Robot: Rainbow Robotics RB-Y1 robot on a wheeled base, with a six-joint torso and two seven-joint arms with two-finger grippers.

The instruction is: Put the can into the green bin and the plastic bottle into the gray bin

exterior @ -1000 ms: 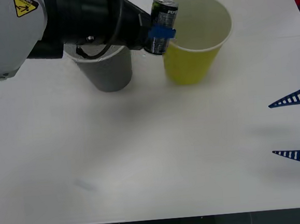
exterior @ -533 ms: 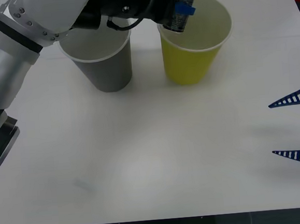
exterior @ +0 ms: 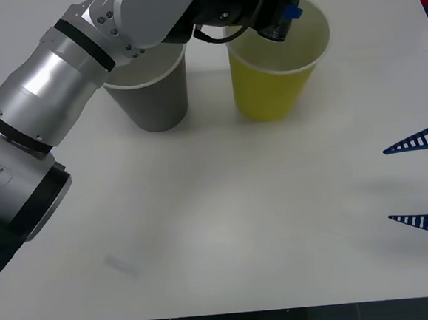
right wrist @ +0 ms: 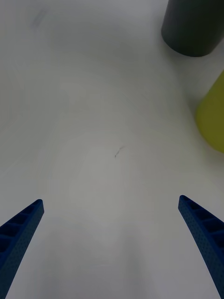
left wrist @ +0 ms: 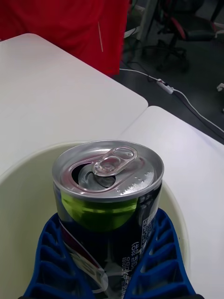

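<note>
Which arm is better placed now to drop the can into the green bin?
The left arm. Its left gripper is shut on the can and holds it over the green bin. The right gripper is open and empty, at the table's right edge, apart from both bins.

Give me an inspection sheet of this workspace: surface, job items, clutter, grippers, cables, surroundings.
Surface: white table, one small dark mark.
Can: held upright over the green bin's mouth, top already opened.
Green bin: upright, beside the gray bin.
Gray bin: upright, partly under the left arm.
Plastic bottle: not seen.
Clutter: nothing seen.
Left gripper: shut on the can, above the green bin.
Right gripper: open, parked at the table's right edge.
Cables: white cable on the floor beyond the table.
Surroundings: red fabric, office chair.
</note>
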